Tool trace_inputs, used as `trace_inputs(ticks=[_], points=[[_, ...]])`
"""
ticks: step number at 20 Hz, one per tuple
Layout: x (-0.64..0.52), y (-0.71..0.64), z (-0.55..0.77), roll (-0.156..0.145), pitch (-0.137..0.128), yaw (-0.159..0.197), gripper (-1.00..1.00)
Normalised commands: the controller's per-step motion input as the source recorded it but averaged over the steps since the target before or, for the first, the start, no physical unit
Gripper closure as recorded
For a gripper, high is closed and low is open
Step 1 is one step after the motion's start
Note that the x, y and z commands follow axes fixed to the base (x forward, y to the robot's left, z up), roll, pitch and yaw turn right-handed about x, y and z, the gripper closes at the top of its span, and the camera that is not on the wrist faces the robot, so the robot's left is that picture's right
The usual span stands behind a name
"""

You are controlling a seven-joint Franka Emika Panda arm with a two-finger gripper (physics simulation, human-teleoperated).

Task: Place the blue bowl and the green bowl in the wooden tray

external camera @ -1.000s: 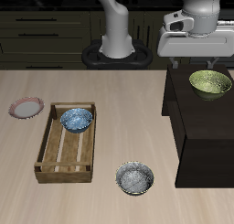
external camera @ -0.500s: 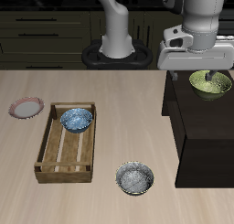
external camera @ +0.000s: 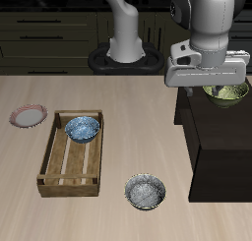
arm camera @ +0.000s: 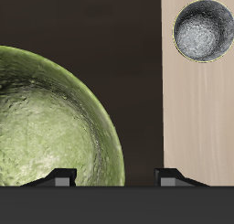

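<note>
The green bowl (external camera: 229, 93) sits on a dark raised block, partly hidden behind my gripper (external camera: 211, 88). In the wrist view the green bowl (arm camera: 46, 118) fills much of the frame, and its rim lies between the spread fingertips of my open gripper (arm camera: 116, 177). The fingers hold nothing. The blue bowl (external camera: 83, 128) rests inside the wooden tray (external camera: 57, 175), at the tray's far end. The tray's slatted bottom nearer the table's front edge is bare.
A grey-white speckled bowl (external camera: 146, 192) stands near the table's front edge; it also shows in the wrist view as the grey bowl (arm camera: 203, 30). A small pink-rimmed plate (external camera: 29, 115) lies beside the tray. The dark block (external camera: 212, 151) stands above table level.
My gripper has come down and shifted toward the table's middle, now hanging low over the green bowl and covering part of it. Bowls and tray have not moved.
</note>
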Motion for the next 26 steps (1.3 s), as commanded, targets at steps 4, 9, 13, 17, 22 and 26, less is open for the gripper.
trace_inputs(ticks=[4, 9, 13, 17, 22, 26], points=[[-0.32, 0.07, -0.08, 0.085, -0.021, -0.004, 1.0], [-0.2, 0.09, 0.08, 0.051, -0.03, 0.011, 1.0], [-0.06, -0.19, 0.11, 0.007, -0.02, 0.002, 1.0], [-0.15, -0.35, 0.22, 0.005, -0.062, 0.03, 1.0], [0.03, -0.45, 0.14, -0.046, -0.027, -0.004, 1.0], [0.1, -0.47, 0.04, -0.063, -0.012, -0.012, 1.0]])
